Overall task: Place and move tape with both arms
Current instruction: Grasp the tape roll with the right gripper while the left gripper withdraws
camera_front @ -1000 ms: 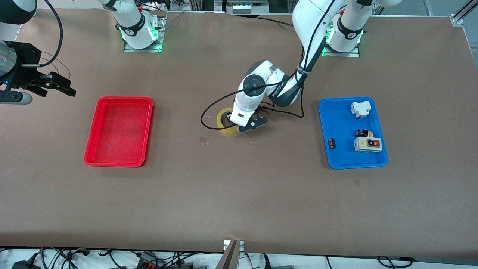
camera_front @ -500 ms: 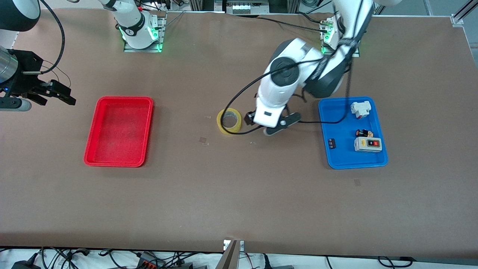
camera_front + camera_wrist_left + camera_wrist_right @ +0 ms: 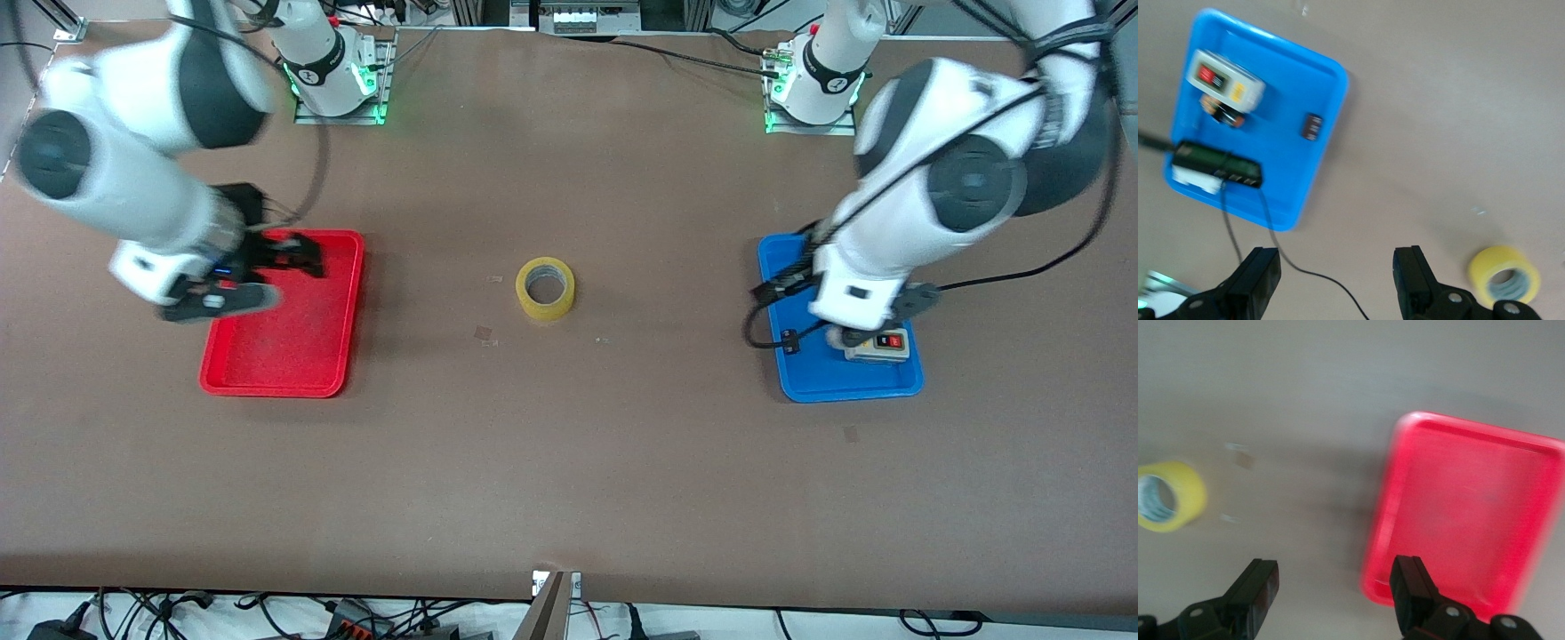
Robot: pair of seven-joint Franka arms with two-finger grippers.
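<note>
The yellow-amber tape roll (image 3: 545,287) lies flat on the bare table at mid-table, between the two trays, with nothing touching it. It also shows in the left wrist view (image 3: 1505,277) and the right wrist view (image 3: 1168,497). My left gripper (image 3: 855,324) hangs over the blue tray (image 3: 769,267); in its wrist view (image 3: 1337,280) the jaws stand wide apart and empty. My right gripper (image 3: 300,256) hangs over the red tray (image 3: 284,378); in its wrist view (image 3: 1333,590) the jaws are wide apart and empty.
The blue tray (image 3: 1331,80) holds a white-grey switch box (image 3: 1225,83), a small black-and-red part (image 3: 1221,113), a small black piece (image 3: 1313,127) and a white part (image 3: 1195,179). The red tray (image 3: 1471,513) shows nothing inside. A black cable (image 3: 1271,233) trails below the left gripper.
My left gripper let go of the tape, leaving it on the table, and swung over the blue tray. My right arm came in from the table's end to over the red tray.
</note>
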